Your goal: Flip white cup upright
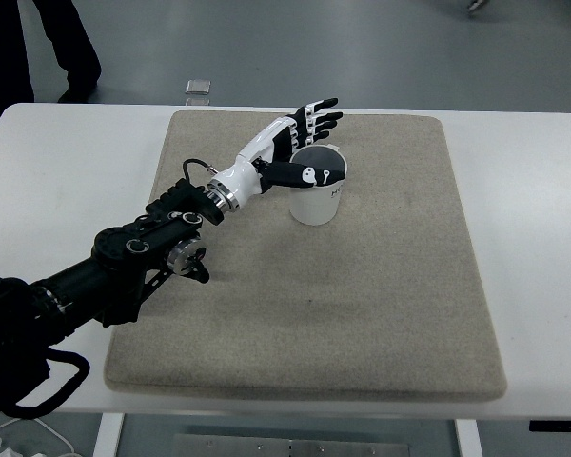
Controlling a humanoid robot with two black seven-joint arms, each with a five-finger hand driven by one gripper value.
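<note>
Right now your left hand (300,143) sits just above centre of the frame, its arm reaching up diagonally from the lower left corner. The four fingers (321,115) are stretched out straight toward the upper right, passing behind the far rim of the white cup (316,198), while the thumb lies across the cup's open mouth. You can see the hand is touching the cup at the rim, but the fingers are not wrapped around it, so read the hand as spread rather than gripping.

The cup stands upright, mouth up, on the beige mat (381,305), slightly above the mat's middle. That mat covers most of the white table (48,181).

At the upper left of the frame a person's dark legs (38,48) stand on the grey floor (362,48) beyond the table, and a small grey square object (199,89) lies on the floor near the table's far edge.
</note>
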